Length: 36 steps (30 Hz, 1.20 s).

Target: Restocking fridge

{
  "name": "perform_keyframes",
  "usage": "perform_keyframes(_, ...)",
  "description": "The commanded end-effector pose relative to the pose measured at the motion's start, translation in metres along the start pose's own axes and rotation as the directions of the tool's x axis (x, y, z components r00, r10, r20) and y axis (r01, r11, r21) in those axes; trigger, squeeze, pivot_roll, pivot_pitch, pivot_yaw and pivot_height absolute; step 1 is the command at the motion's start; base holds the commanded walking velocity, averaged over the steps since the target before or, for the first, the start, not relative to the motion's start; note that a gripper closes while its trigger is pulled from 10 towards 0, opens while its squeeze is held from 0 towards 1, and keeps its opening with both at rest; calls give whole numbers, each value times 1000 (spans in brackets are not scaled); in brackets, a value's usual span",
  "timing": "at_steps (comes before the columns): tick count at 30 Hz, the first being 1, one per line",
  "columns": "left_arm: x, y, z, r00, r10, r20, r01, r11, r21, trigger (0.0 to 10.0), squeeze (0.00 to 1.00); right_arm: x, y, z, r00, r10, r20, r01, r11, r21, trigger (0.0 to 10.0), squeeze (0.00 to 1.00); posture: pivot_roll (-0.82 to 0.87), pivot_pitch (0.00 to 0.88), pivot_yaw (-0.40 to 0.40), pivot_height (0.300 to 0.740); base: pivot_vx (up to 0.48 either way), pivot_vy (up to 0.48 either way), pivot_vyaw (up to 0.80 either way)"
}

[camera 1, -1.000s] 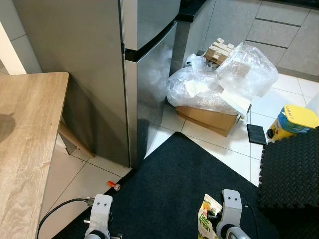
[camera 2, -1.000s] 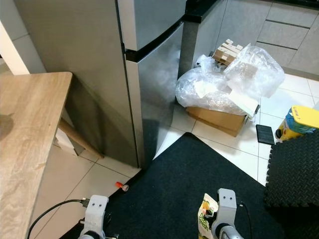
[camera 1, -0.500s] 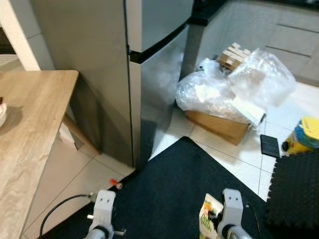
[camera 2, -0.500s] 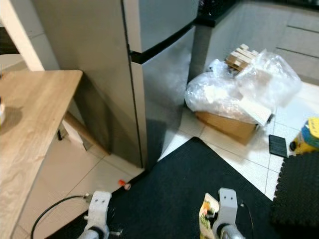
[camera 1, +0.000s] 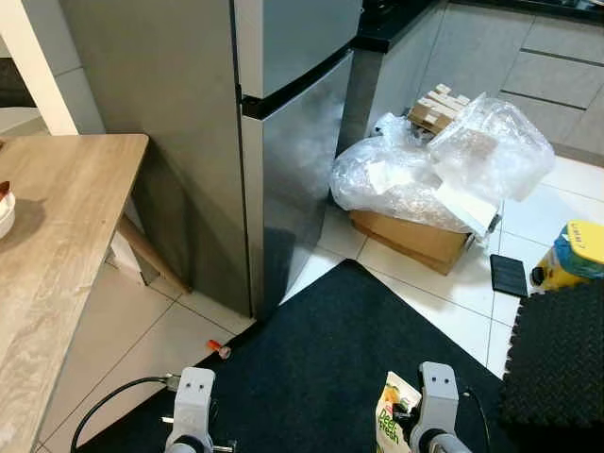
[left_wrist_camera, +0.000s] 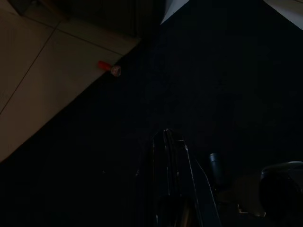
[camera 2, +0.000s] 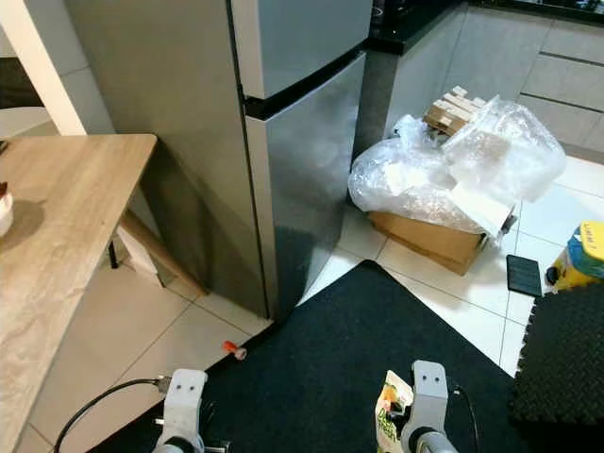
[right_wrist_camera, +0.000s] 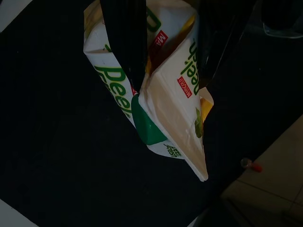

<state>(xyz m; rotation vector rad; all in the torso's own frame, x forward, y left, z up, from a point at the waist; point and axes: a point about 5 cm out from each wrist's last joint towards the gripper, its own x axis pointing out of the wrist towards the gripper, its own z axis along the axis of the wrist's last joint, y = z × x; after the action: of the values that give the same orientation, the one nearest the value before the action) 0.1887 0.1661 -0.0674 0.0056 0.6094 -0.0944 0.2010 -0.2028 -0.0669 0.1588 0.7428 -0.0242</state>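
The steel fridge (camera 1: 283,142) stands ahead on the left with both doors closed. My right gripper (right_wrist_camera: 165,42) is shut on a white and green juice carton (right_wrist_camera: 161,94), its black fingers (right_wrist_camera: 125,42) pressing the carton's folded top. The carton (camera 1: 392,423) hangs low over the black mat beside my right wrist (camera 1: 434,406). My left gripper (left_wrist_camera: 168,142) hangs idle above the mat, fingers together and holding nothing.
A wooden table (camera 1: 57,236) with a white bowl (camera 1: 4,213) stands on the left. A cardboard box under plastic wrap (camera 1: 444,179) sits right of the fridge. A black mat (camera 1: 340,349), foam tile (camera 1: 557,359), yellow container (camera 1: 571,250) and red cap (camera 1: 218,350) lie on the floor.
The camera has shifted, so the bowl on the table now shows at the left edge. The carton stays held in my right gripper; both arms have moved a little.
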Motion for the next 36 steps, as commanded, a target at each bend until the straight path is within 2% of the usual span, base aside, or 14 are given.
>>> perform_keyframes(1, -2, -1, -4, 1000, -2, -14, 2, 1000, 1, 10000, 0, 0, -1, 2, 1000, 1, 6, -1, 1000, -16, 10000, 0, -77, 56, -39, 740, 0, -356, 0)
perform_keyframes(5, -1, -1, -4, 1000, 0, -18, 0, 1000, -2, 10000, 0, 0, -1, 2, 1000, 1, 5, -1, 1000, -19, 10000, 0, -78, 57, -39, 740, 0, -453, 0)
perform_keyframes(8, -1, 0, -5, 999, 22, -25, -23, 999, -37, 10000, 0, 0, -1, 2, 1000, 1, 4, -1, 1000, -19, 10000, 0, -79, 58, -39, 740, 0, 0, 0)
perform_keyframes(36, 0, -1, 0, 1000, -6, -1, 5, 999, -43, 10000, 0, 1, 1, 3, 1000, 7, 7, -7, 1000, -24, 10000, 0, -78, 63, -42, 740, 0, 0, 0)
